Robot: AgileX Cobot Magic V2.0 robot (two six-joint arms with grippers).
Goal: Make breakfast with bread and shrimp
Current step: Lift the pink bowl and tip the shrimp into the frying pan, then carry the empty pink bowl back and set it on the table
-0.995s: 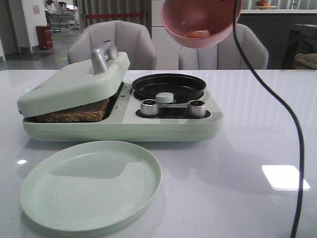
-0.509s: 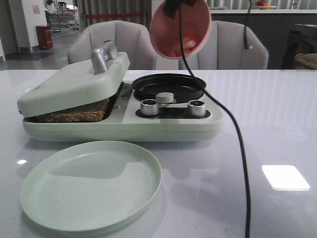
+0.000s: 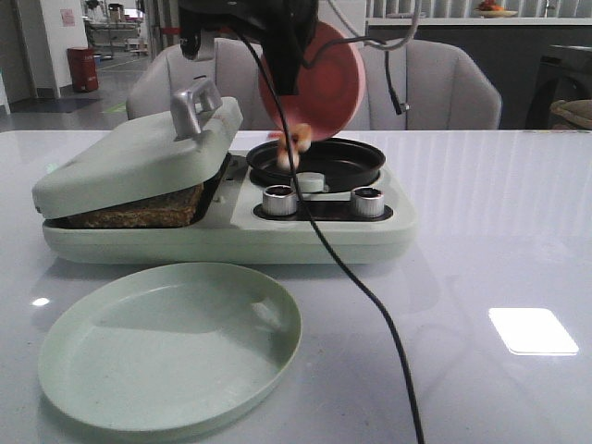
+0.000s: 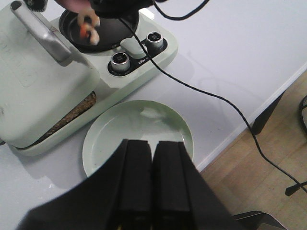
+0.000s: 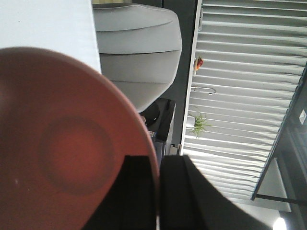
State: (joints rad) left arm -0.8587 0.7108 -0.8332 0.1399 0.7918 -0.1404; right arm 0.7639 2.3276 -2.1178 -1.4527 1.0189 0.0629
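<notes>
1. While the pink bowl [image 3: 314, 81] is tipped on edge over the black pan [image 3: 316, 162], the shrimp [image 3: 294, 141] drop from its rim, caught mid-air just above the pan.
2. Right gripper [image 5: 158, 191]: jaws pinched on the bowl's rim, so it can pour.
3. Left gripper [image 4: 153, 184]: jaws together, empty, hanging over the green plate [image 4: 139, 139].
4. Bread [image 3: 139, 211] sits under the press lid [image 3: 139, 153], toasting, I judge.

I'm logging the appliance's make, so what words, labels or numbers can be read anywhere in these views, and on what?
None can be read.
Small dark print between the two silver knobs of the pale green breakfast maker: too small and blurred.
Pink sign on the far wall: too small.
</notes>
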